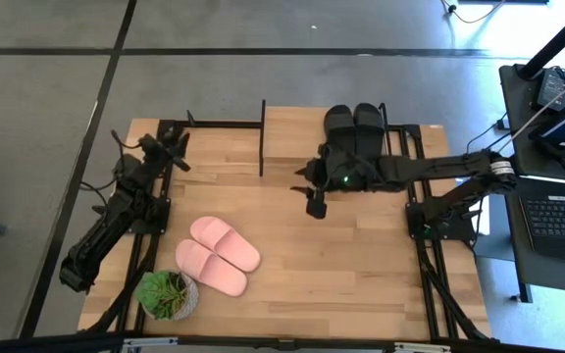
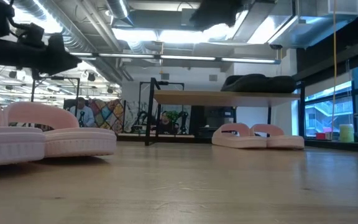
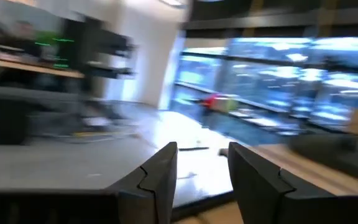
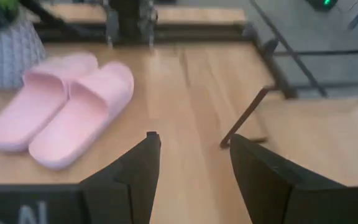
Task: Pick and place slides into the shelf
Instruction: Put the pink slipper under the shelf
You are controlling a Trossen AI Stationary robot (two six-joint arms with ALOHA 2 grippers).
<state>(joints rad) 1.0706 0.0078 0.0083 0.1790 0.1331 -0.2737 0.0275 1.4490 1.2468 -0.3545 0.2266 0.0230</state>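
Two light pink slides (image 1: 219,255) lie side by side, soles down, on the table's near left; they also show in the right wrist view (image 4: 61,106). Two black slides (image 1: 354,127) sit on the plank top of the shelf (image 1: 287,132) at the table's far middle. In the low view two more pink slides (image 2: 257,137) lie on the table under the shelf (image 2: 222,97). My right gripper (image 1: 314,201) hangs open and empty above the table, just in front of the shelf's near edge; its wrist view shows the open fingers (image 4: 191,162). My left gripper (image 1: 177,149) is open and empty (image 3: 201,168) at the table's far left.
A small potted green plant (image 1: 168,294) stands at the near left corner, next to the pink slides. The shelf's thin black legs (image 4: 244,118) stand close to my right gripper. Bare wooden tabletop (image 1: 361,265) lies at the near middle and right.
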